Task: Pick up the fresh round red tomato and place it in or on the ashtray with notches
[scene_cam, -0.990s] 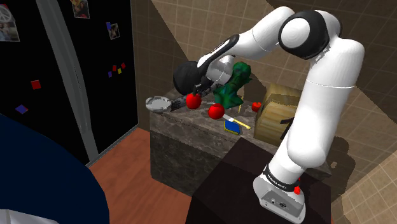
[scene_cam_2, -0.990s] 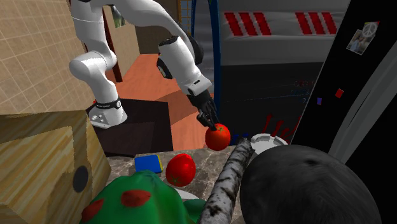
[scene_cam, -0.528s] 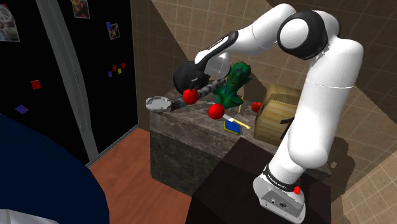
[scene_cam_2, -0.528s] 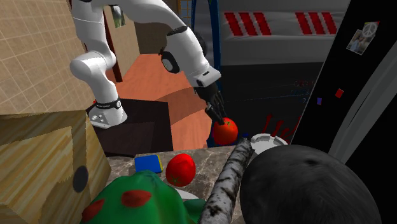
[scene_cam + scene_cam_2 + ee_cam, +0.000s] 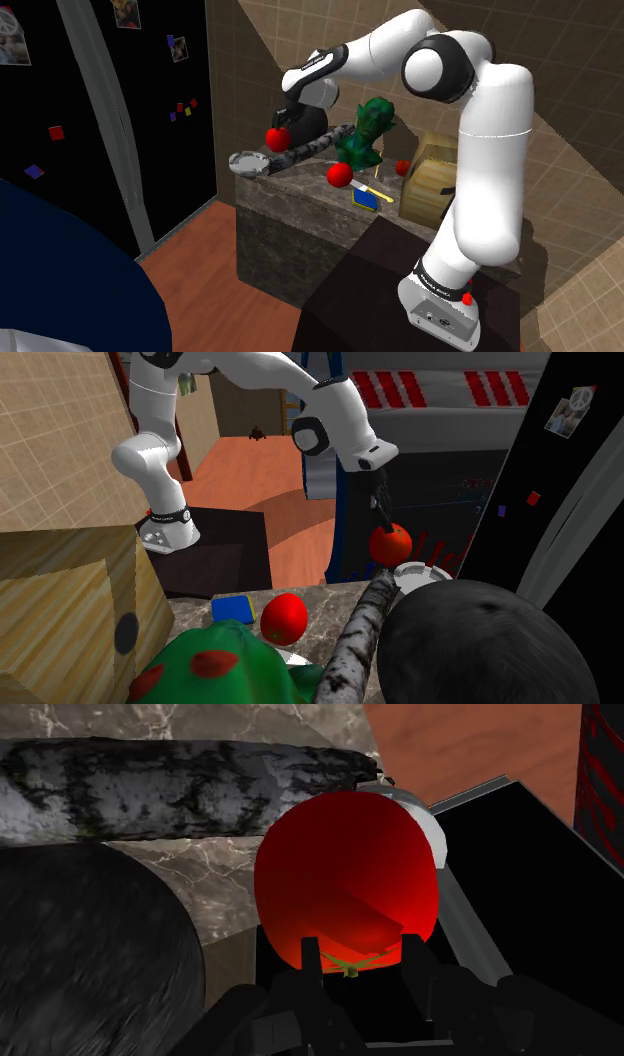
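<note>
Plainly, wrist view shows fingers (image 5: 415,969) clasping the tomato (image 5: 345,884).

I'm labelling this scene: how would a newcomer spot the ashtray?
Look at the marble counter before the arm, at its end on the shoulder view's left. The ashtray lies there beside the mottled handle, below the held tomato: the one pale grey, shallow, round dish.

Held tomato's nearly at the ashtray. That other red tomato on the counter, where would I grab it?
Across its widest middle, coming straight down, I'd say: the other tomato is round, sits free on the countertop, and the green figure and blue block stand close beside it.
</note>
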